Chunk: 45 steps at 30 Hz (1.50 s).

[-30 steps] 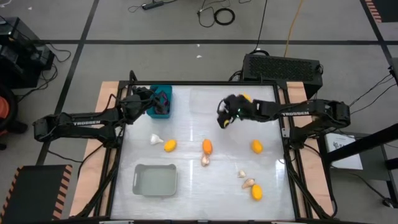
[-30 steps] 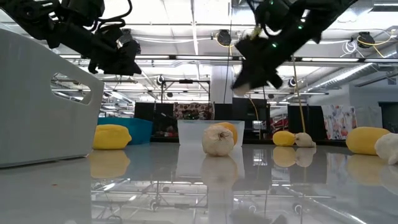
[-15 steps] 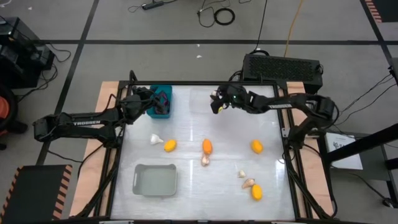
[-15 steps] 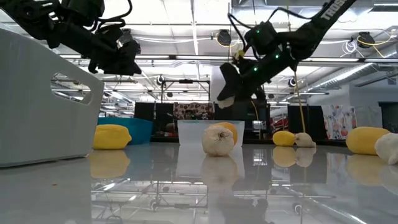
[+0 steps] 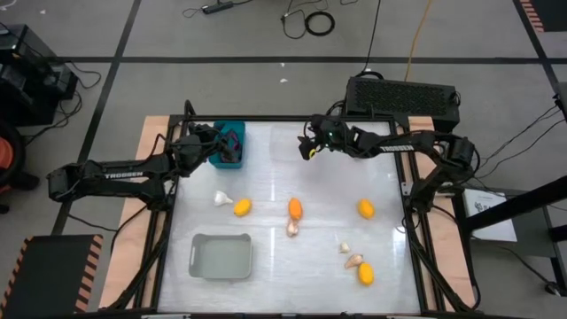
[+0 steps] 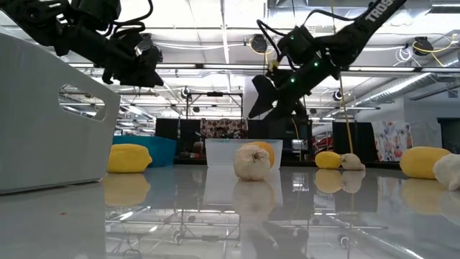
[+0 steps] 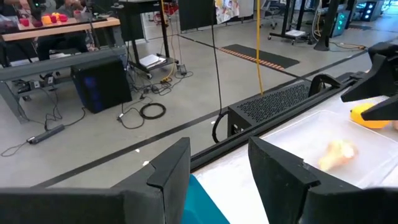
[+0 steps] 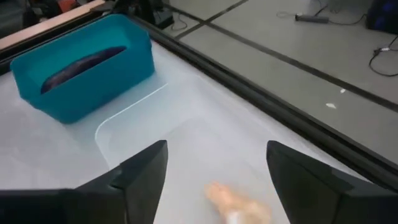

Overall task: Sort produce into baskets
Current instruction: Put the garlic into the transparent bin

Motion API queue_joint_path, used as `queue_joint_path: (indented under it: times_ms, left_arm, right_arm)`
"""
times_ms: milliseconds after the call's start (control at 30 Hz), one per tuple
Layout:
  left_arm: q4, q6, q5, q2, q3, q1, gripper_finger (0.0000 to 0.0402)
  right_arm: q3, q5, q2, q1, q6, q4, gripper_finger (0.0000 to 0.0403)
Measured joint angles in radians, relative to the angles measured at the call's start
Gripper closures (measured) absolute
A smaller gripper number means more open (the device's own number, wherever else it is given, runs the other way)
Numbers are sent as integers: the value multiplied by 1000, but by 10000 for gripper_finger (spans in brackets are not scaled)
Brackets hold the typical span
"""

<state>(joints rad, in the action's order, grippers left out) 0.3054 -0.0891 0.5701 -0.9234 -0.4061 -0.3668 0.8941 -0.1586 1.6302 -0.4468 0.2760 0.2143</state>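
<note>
My right gripper [image 5: 307, 149] [image 8: 216, 149] hangs open over the clear basket [image 5: 285, 142] [image 8: 124, 118] at the table's far middle. A pale garlic bulb [image 8: 239, 205] [image 7: 336, 152] shows blurred below its fingers, inside the basket's walls and touching neither finger. My left gripper [image 5: 209, 147] [image 7: 217, 149] stands open and empty beside the teal basket [image 5: 232, 146] [image 8: 87, 74], where a purple eggplant [image 8: 81, 65] lies. Yellow ovals [image 5: 242, 207] [image 5: 295, 209] [image 5: 366, 209] and garlic bulbs [image 5: 222, 198] [image 5: 292, 229] lie loose on the table.
The pale grey basket [image 5: 221, 257] [image 6: 43, 115] stands near the front left. Another yellow oval [image 5: 365, 274] and two garlic bulbs [image 5: 345, 248] [image 5: 354, 260] lie at the front right. A black box [image 5: 403, 93] sits behind the table's far edge.
My right gripper has swung toward the table's far left, from above the middle to above the clear basket, sinking a little. It has opened and let go of the garlic bulb, which has dropped into the clear basket.
</note>
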Motion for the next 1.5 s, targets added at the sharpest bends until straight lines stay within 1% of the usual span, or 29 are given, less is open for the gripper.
queue_joint_path:
  times_ms: [100,200,267,300,367,500,567,600,633,667,700,800,867,933,1133,1267,1333,1500]
  left_arm:
    - [0,0,-12,0,0,0,230]
    - [-1,1,-27,0,0,0,230]
    - [-3,20,-57,0,0,0,230]
    - [-7,30,-89,0,0,-1,230]
    - [-22,50,-185,0,0,0,230]
    - [-67,51,-503,0,0,2,230]
    - [-82,59,-687,0,-5,4,230]
    - [-98,64,-760,3,-16,9,230]
    - [-125,62,-816,5,-38,18,230]
    - [-162,51,-848,7,-63,29,230]
    - [-226,46,-862,8,-97,42,230]
    - [-482,45,-859,-2,-198,87,230]
    - [-582,42,-846,-29,-251,123,230]
    - [-662,43,-817,-59,-279,161,230]
    - [-766,45,-802,-200,-282,236,230]
    - [-810,71,-793,-292,-282,244,230]
    - [-841,75,-769,-331,-282,244,230]
    - [-906,97,-743,-409,-282,245,230]
  right_arm:
    - [56,107,0,15,0,-98,129]
    - [119,235,-1,43,0,-244,129]
    - [161,288,-1,73,0,-357,130]
    - [180,303,-1,92,0,-417,131]
    - [203,318,-2,140,0,-516,131]
    - [205,314,-2,274,-5,-628,131]
    - [193,282,-2,352,-19,-626,131]
    - [184,263,-2,390,-30,-613,131]
    - [173,237,-2,425,-36,-600,131]
    - [162,207,-2,457,-42,-578,131]
    - [152,178,-2,486,-45,-556,131]
    - [115,83,-2,554,-53,-488,131]
    - [89,34,-2,585,-57,-458,131]
    - [66,12,-2,604,-60,-424,131]
    - [30,0,-2,613,-56,-401,131]
    - [26,0,-2,613,-54,-400,131]
    - [26,1,-2,613,-54,-400,131]
    - [26,1,-2,613,-56,-400,131]
